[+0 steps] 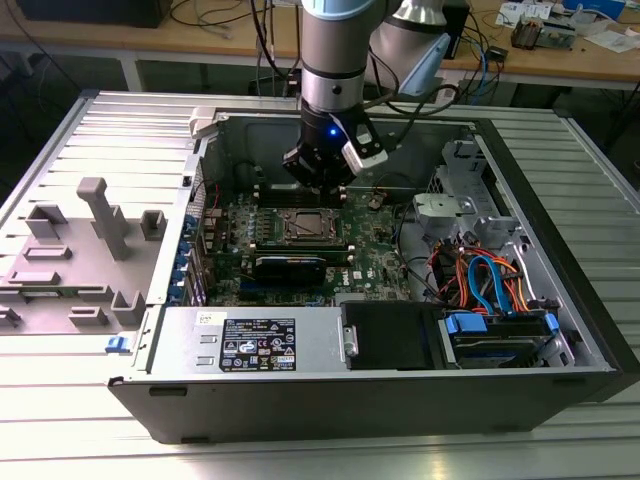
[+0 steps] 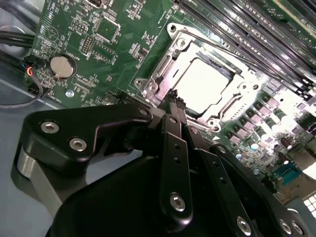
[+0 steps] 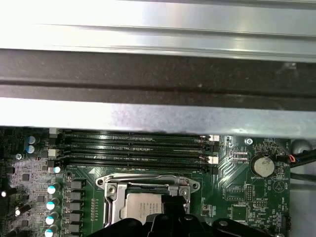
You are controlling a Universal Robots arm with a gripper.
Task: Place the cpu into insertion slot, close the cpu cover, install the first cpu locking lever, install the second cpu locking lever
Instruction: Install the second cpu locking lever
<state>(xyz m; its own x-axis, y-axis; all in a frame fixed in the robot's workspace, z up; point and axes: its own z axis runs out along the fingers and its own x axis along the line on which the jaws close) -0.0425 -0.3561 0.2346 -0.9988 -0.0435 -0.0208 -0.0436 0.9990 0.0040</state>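
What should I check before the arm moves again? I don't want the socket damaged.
1. Cpu lying flat in the slot: ok.
2. Cover down around the cpu: ok.
3. Both locking levers latched: cannot tell.
4. Gripper empty: ok; it is shut on nothing, with its tips at the slot's edge.
5. Gripper apart from the memory slots: ok.
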